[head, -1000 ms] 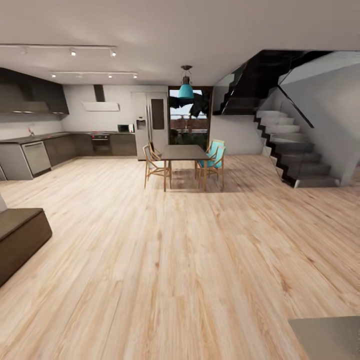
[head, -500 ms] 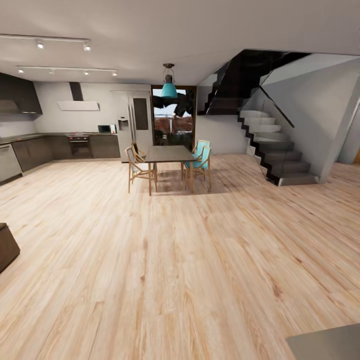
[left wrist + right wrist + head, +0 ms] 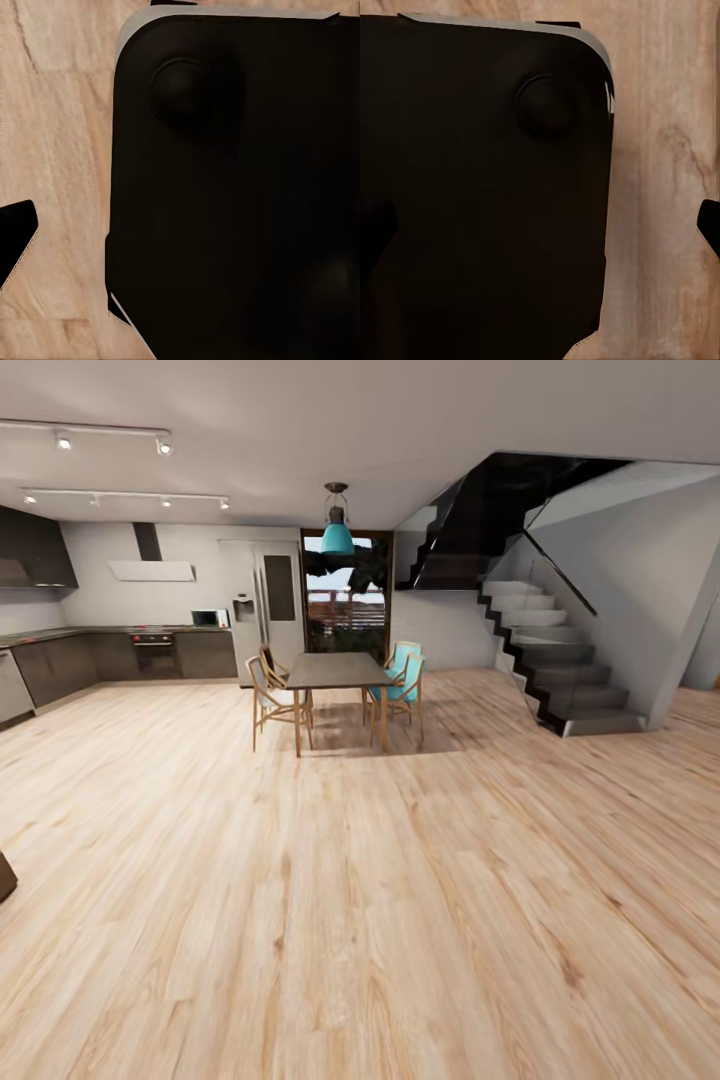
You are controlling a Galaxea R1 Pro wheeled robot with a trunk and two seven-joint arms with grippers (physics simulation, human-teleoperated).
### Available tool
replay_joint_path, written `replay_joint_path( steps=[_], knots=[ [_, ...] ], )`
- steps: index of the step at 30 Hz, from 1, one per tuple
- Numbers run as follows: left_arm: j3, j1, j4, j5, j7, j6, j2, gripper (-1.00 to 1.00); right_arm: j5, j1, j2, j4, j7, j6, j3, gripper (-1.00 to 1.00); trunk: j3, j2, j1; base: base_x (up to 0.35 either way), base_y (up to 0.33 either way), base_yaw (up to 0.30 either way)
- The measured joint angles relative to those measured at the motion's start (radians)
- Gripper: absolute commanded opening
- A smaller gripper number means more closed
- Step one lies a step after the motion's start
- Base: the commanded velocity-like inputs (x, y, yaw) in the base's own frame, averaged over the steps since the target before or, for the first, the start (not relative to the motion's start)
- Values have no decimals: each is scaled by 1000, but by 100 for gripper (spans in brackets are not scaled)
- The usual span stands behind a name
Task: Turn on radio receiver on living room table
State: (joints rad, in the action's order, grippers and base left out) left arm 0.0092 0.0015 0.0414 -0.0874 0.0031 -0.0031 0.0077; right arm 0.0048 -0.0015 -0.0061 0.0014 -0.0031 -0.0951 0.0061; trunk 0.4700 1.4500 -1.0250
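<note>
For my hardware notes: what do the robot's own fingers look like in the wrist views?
The left arm's finger is a flat black wedge with an angled tip and a thin pale edge. The right arm's finger is black and angular too.

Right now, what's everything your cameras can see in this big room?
Dining table: one, dark top, wooden legs, mid-room.
Chairs: about four around the dining table, wooden, at least two with teal seats.
Pendant lamp: one, teal, above the dining table.
Fridge: one, grey, back wall.
Kitchen cabinets: dark run, far left.
Oven: one, dark, among the cabinets.
Microwave: one, on the counter.
Range hood: one, white.
Staircase: one, grey steps, right.
Floor: light wood planks.
Robot base: black, rounded corners, over the floor, seen from the wrist cameras.
</note>
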Motion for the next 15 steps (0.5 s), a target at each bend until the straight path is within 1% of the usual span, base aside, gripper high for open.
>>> replay_joint_path(
  steps=[15],
  knots=[
    [0,0,0,0,0,0,0,100,1,0,0,0,0,0,0,100,0,0,0,324,0,0]
  ],
)
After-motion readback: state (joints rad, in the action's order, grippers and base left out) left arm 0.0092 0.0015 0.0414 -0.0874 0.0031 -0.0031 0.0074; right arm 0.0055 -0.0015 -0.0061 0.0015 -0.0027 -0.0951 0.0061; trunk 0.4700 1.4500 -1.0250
